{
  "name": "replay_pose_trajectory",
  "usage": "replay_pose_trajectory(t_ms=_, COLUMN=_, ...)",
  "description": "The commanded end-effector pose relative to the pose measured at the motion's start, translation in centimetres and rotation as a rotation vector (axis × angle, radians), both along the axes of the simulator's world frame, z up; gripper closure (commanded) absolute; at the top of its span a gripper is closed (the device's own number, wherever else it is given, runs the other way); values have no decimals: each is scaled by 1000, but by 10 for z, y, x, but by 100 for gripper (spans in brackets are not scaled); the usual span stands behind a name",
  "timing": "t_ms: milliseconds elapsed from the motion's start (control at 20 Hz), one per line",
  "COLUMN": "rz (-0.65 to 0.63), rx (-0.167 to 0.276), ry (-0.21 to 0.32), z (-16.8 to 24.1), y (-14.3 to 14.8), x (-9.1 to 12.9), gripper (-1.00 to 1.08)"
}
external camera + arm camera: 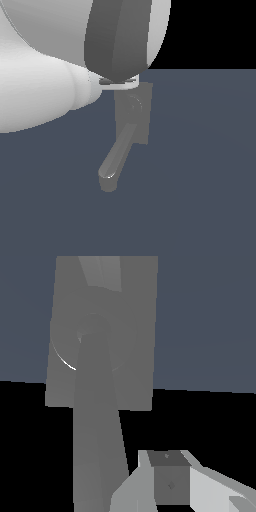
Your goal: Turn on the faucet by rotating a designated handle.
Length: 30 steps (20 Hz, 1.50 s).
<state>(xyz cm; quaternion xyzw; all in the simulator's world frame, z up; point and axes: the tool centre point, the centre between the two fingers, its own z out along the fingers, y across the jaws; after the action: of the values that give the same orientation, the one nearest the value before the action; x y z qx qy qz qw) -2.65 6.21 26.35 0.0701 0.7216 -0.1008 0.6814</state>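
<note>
flat slate-blue floor, black void backdrop above horizon, even diffuse light.

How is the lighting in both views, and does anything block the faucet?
Exterior view: flat, soft light, no cast shadows; the arm fills the upper left and hides the top of the faucet. Wrist view: a thin bright glint on the hub; a pale finger crowds one corner; the upper plate looks faceted.
</note>
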Motion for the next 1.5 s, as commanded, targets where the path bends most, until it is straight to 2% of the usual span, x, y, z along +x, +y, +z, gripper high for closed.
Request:
replay_pose_trajectory(t_ms=0, rz=-11, rx=1, ry=-18, z=11, y=-13, x=1, gripper=108)
replay_pose_trajectory(t_ms=700, rz=-11, rx=10, ry=-54, z=41, y=-60, x=-5, gripper=108)
replay_pose_trajectory(t_ms=750, rz=-11, rx=10, ry=-54, z=41, y=-60, x=-5, gripper=108)
replay_pose_trajectory(t_ms=800, rz=17, rx=3, ry=-14, z=22, y=-44, x=-12, gripper=108)
replay_pose_trajectory(t_ms=1450, rz=-1, rx=8, ry=-41, z=23, y=-98, x=-18, gripper=108)
